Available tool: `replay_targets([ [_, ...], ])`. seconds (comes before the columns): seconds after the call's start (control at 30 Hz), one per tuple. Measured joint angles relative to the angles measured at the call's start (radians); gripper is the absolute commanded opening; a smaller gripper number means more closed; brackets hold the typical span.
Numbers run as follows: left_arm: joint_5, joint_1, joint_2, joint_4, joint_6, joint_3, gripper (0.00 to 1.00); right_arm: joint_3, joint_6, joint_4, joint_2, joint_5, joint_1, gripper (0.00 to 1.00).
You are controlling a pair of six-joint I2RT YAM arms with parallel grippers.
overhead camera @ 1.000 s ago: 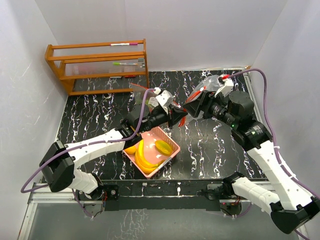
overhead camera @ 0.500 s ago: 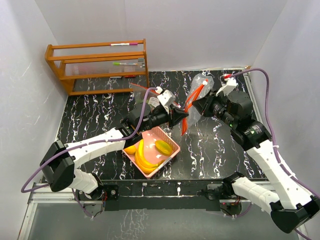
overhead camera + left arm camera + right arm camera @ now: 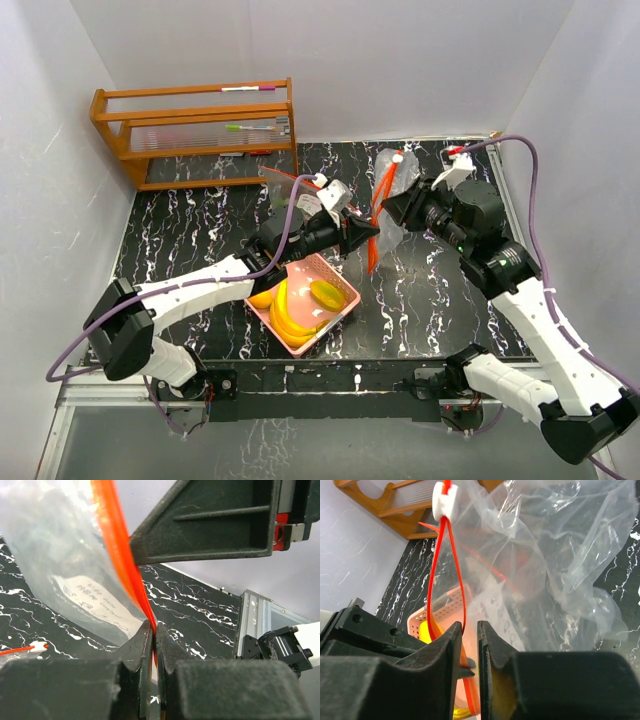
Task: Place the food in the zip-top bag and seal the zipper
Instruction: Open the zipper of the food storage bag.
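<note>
With the left gripper (image 3: pixel 152 630) clamped on the low end of the zip-top bag's (image 3: pixel 555 555) steeply upright orange zipper (image 3: pixel 117 545) and the right gripper (image 3: pixel 470 627) narrow beside it (grip unclear), the food (image 3: pixel 285 318) lay below in the pink basket (image 3: pixel 338 276), nearer the left arm.

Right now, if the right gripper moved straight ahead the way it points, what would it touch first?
The right gripper has the orange zipper of the zip-top bag between its fingers. Just beyond, it would probably meet the left gripper, shut on the same zipper; depth between them is unclear.
</note>
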Motion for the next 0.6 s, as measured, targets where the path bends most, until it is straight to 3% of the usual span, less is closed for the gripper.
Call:
replay_targets([
  [0.2,0.017,0.000,0.026,0.006,-0.013,0.000,0.00,0.000,0.014,0.033,0.073,-0.013,0.000,0.36],
  [0.33,0.023,0.000,0.028,0.007,-0.018,0.002,0.00,0.005,0.025,0.044,0.117,-0.013,0.000,0.36],
  [0.43,0.032,0.000,0.043,0.013,-0.019,0.012,0.00,0.016,0.026,0.044,0.140,-0.005,0.010,0.25],
  [0.5,0.034,0.000,0.045,0.016,-0.023,0.012,0.00,0.021,0.026,0.042,0.145,0.016,0.019,0.10],
  [0.6,0.037,0.000,0.046,0.023,-0.025,0.012,0.00,0.023,0.028,0.035,0.143,0.064,0.033,0.08],
])
